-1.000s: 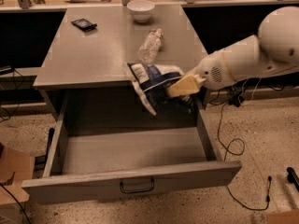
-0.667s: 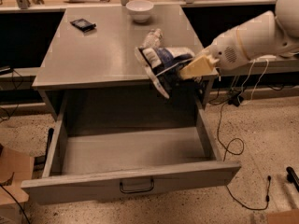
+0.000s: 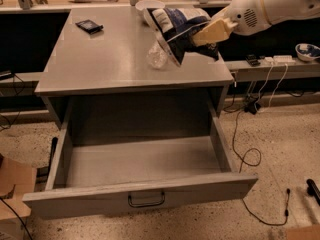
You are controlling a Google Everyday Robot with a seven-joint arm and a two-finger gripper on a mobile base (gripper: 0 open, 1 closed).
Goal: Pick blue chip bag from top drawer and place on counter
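1. One counter (image 3: 110,59): a flat, smooth grey metal rectangle that tops the cabinet, and it's wider than the drawer below it.
2. One top drawer (image 3: 100,200): pulled way out toward the camera. It's a shallow grey metal box with a plain front panel, and you can see its inner floor and both side walls.
3. One robot arm (image 3: 280,4): a glossy, rounded white shell coming in from the upper right.
4. One gripper (image 3: 199,38): it sits at the end of that arm, over the back right part of the counter. Its tan fingers (image 3: 215,30) are pinched tight on the right side of the bag.
5. One blue chip bag (image 3: 175,24): crinkly and pillow-shaped, dark navy with a white band. It's held up tilted over the counter's back right area, well out of the drawer (can't tell if its lower corner touches the bottle).
6. Two bowls: a round white bowl (image 3: 145,5) at the back of the counter, partly hidden behind the bag, and a second bowl (image 3: 307,50) on the ledge at far right.
7. One clear plastic bottle (image 3: 156,58): on the counter, tucked right under the bag.
8. One black packet (image 3: 89,26): small and flat, on the back left of the counter, well apart from the bag.
9. One handle (image 3: 146,200): thin dark wire at the centre of the drawer front.
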